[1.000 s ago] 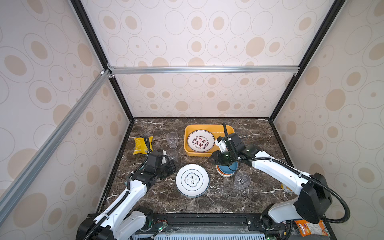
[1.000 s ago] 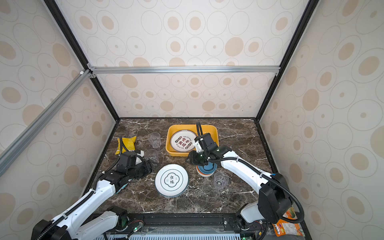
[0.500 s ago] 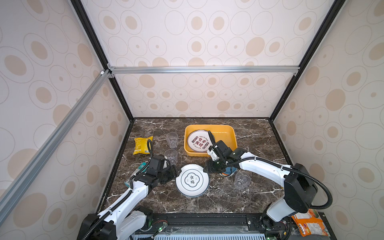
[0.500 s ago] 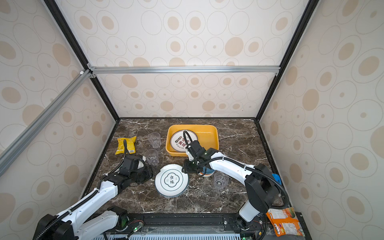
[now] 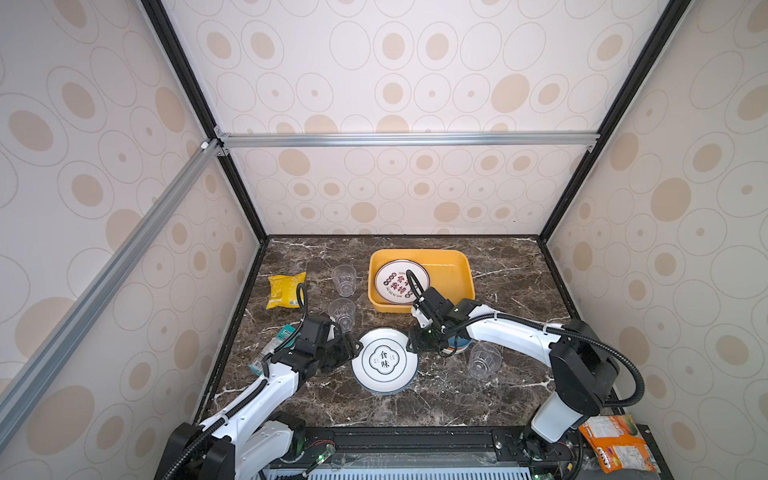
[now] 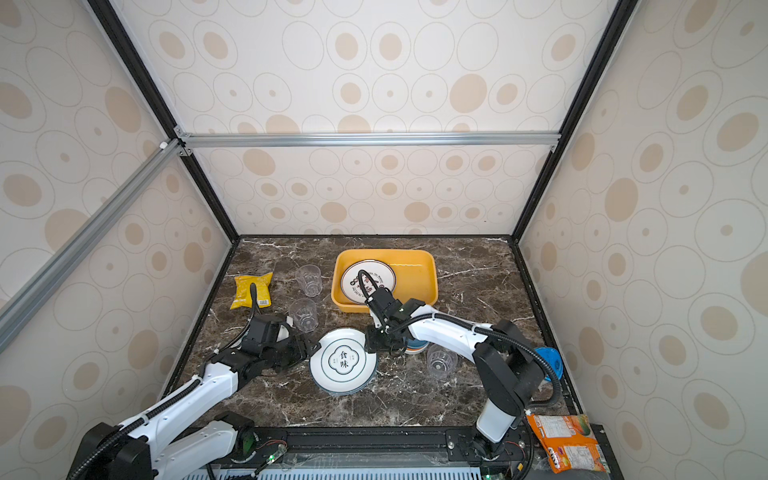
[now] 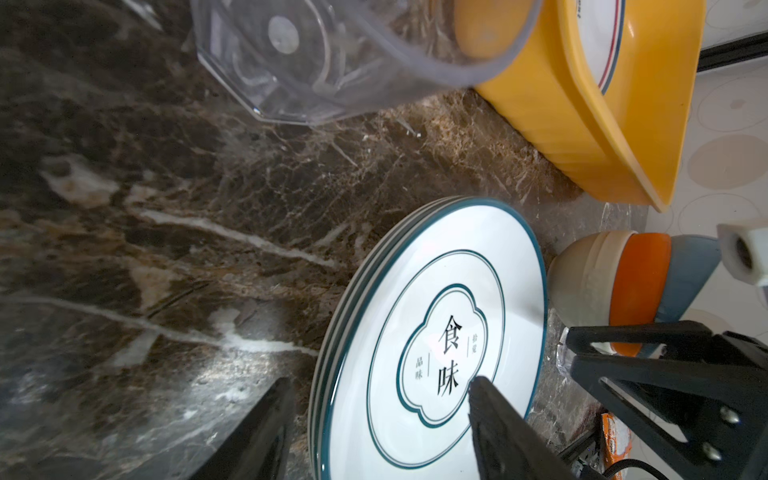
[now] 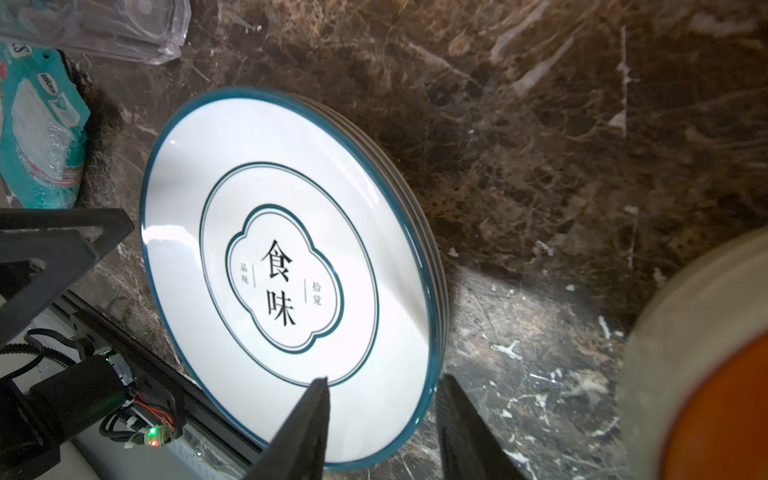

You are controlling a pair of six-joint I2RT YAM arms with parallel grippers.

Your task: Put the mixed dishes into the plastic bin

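Note:
A stack of white teal-rimmed plates [image 5: 384, 360] [image 6: 344, 360] lies at the front middle of the table. My left gripper [image 5: 355, 347] [image 7: 380, 395] is open, its jaws astride the stack's left rim. On the stack's right rim my right gripper [image 5: 413, 343] [image 8: 384, 395] is open too, one finger [image 8: 307, 415] over the top plate and one outside it. The yellow plastic bin [image 5: 468, 274] [image 7: 582, 124] holds a red-and-black printed plate [image 5: 401, 281]. Nested white, orange and blue bowls [image 5: 457, 345] [image 7: 623, 282] sit partly hidden under the right arm. Three clear cups [image 5: 344, 280] [image 5: 342, 314] [image 5: 483, 360] stand around.
A yellow snack bag [image 5: 284, 289] lies at the back left. A teal packet [image 5: 276, 345] [image 8: 41, 137] sits by the left arm. An orange packet [image 5: 615, 444] lies off the table at the front right. Walls close in three sides.
My right gripper has come down to the plate stack's right rim. My left gripper has moved forward to the stack's left rim. Both have stayed open.

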